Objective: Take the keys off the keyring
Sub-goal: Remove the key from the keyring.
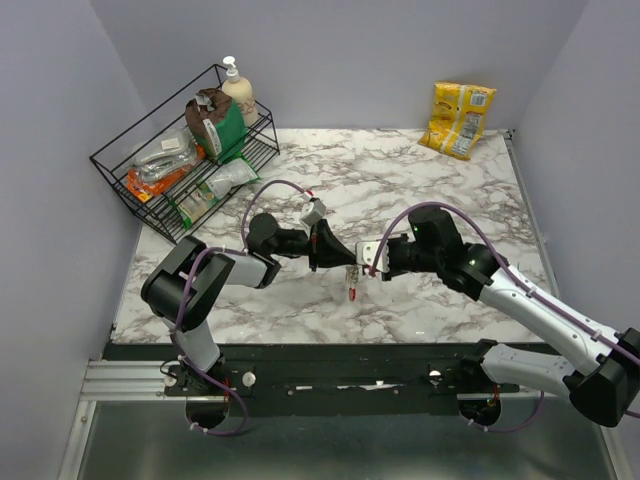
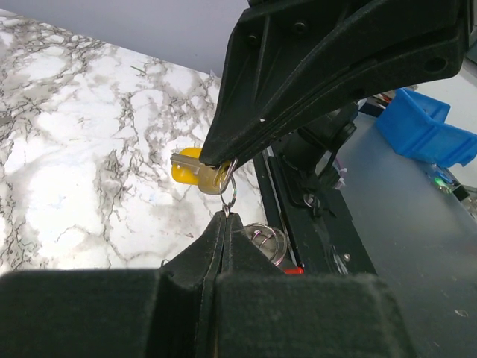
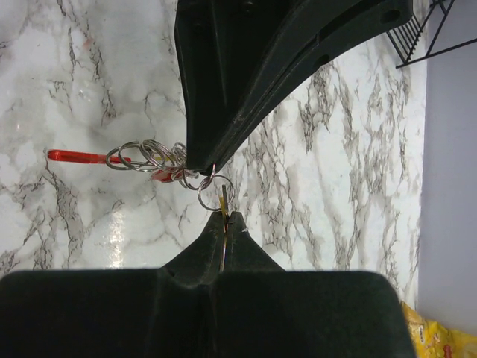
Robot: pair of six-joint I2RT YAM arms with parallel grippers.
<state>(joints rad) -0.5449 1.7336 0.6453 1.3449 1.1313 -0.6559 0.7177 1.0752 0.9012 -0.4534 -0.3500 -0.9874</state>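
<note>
Left wrist view: left gripper [image 2: 226,218] fingers pressed together, pinching the bottom edge of the thin keyring [image 2: 229,192]. Just above it the right gripper's tip clamps the yellow-headed key [image 2: 188,167], that ring through its head. More silvery rings [image 2: 268,240] hang low beside the left fingers.

Right wrist view: right gripper [image 3: 226,218] closed, key seen edge-on as a thin yellow sliver between its tips. The ring sits between the two gripper tips and touches the left one. A bunch of linked rings trails off to one side, ending in a stiff red piece [image 3: 74,156]. Whether any other keys hang in that bunch cannot be told.

Top view: both arms reach inward from the near edge, tips almost meeting over the middle of the marble table [image 1: 450,190]. The bunch dangles under them, above the surface, not lying on it. Far left: black wire rack [image 1: 130,165] with packets and a soap dispenser bottle [image 1: 238,92]. Far right corner: yellow snack bag [image 1: 458,118].
</note>
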